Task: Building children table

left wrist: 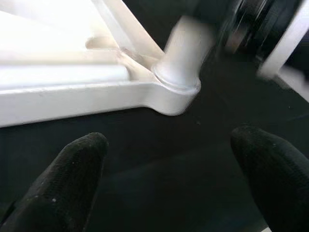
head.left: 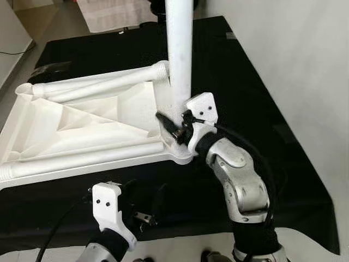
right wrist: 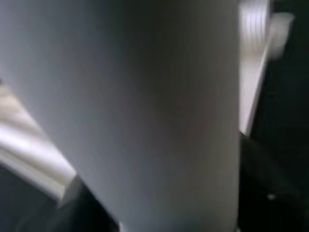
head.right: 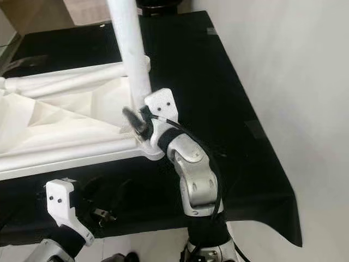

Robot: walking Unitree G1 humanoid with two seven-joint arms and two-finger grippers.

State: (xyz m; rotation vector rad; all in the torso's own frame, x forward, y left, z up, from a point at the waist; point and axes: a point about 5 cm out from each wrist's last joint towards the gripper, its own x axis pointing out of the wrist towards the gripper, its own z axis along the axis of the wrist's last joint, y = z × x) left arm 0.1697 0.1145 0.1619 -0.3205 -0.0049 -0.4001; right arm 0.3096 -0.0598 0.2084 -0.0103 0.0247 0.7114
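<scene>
One white table leg [head.left: 179, 49], its top cut off by the frame, stands upright in the corner socket of the upturned white tabletop [head.left: 82, 128] on the black worktop [head.left: 256, 109], pinched low by the right hand [head.left: 173, 126], its fingertips partly hidden, while the left hand [left wrist: 169, 179] hovers spread just before that corner.

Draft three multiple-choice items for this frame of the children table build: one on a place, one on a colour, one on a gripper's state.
1. Where does the upright white leg stand?
A. at the tabletop's near right corner socket
B. flat on the floor
C. in the left gripper

2. What colour is the cloth under the white tabletop?
A. red
B. black
C. yellow

3. How is the left gripper?
A. shut on a screw
B. shut on the leg
C. open, holding nothing

Answers: 1 A, the leg rises from that corner, with the right gripper at its base. 2 B, black cloth surrounds the tabletop. 3 C, its fingers are spread over bare cloth.
</scene>
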